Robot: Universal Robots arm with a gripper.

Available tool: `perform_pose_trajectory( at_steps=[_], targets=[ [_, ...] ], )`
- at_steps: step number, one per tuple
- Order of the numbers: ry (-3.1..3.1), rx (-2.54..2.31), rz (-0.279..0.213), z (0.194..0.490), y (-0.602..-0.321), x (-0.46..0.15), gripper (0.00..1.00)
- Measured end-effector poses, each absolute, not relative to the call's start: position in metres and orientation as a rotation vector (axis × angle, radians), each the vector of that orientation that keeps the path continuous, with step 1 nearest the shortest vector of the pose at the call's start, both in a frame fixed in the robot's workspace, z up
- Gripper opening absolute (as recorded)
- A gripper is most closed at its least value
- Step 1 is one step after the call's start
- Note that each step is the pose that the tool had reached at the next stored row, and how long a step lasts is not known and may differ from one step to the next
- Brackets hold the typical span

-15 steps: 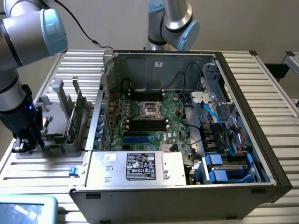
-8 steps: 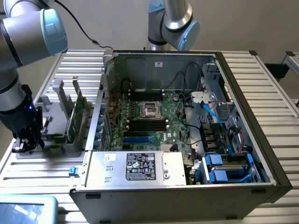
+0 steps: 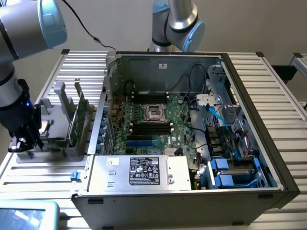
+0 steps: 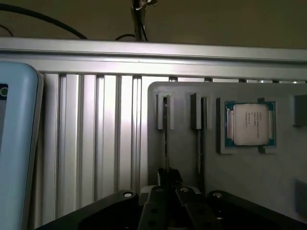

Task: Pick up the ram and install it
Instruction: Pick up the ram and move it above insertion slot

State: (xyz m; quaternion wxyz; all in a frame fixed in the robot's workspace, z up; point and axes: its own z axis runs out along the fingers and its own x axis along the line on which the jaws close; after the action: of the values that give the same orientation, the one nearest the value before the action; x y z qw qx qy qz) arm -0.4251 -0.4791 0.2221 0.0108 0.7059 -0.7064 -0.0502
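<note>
We see the hand (image 3: 21, 142) closed, low at the edge of the gray holder (image 3: 57, 154) on the desk (image 3: 48, 72); the ram (image 3: 73, 123) stands upright in it.

The ram (image 3: 74, 123), a long, narrow, thin green circuit-board stick, stands upright on its long edge in a grey slotted holder (image 3: 53, 146) at the exterior view's left

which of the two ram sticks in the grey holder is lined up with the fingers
The stick farther from the processor chip: its edge runs straight toward the fingers. The other stick stands next to the chip.
</note>
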Motion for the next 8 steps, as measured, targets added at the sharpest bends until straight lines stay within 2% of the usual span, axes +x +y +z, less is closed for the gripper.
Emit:
perform_pose_trajectory(
  at_steps=[8],
  targets=[
    [-2.204,2.203,-0.157,0.25,-0.479,-0.425,0.11]
  ],
)
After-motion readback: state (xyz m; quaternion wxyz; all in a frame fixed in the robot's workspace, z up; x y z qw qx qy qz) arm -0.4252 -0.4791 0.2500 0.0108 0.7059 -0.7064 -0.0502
